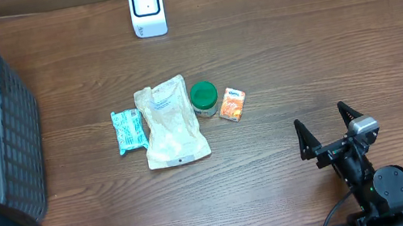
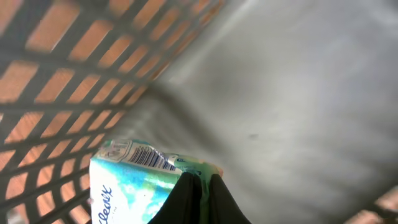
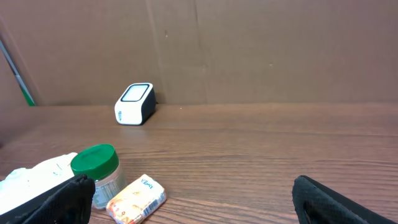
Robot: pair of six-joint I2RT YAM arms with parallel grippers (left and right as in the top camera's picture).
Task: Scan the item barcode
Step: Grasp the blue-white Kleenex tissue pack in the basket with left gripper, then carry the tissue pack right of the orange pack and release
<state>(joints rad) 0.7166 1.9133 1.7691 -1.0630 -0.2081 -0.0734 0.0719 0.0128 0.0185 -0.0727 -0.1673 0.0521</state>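
— What's the setting?

— A brown wood-grain table [image 1: 321, 44], bare boards front and right, backed by a plain cardboard wall [image 3: 261, 50]. A white scanner [image 1: 146, 9] stands at the far edge, near the wall.

— And the clutter?

— Mid-table, in a row: a teal packet [image 1: 129, 131], a crumpled white pouch [image 1: 172, 124] touching it, a green-lidded jar [image 1: 204, 96] and a small orange packet [image 1: 232, 105] just beside the jar. A dark mesh basket [image 1: 21, 135] fills the left end.

— Where's the item?

— Inside that basket. A blue-green tissue pack [image 2: 134, 186] hangs from the left gripper's closed jaws, its barcode [image 2: 149, 158] facing up, well apart from the scanner.

— The claws?

— The left gripper [image 2: 200, 177] is down in the basket, jaws pressed together on the pack's edge. The right gripper [image 1: 321, 119] sits at the near right of the table, jaws spread wide, holding nothing.
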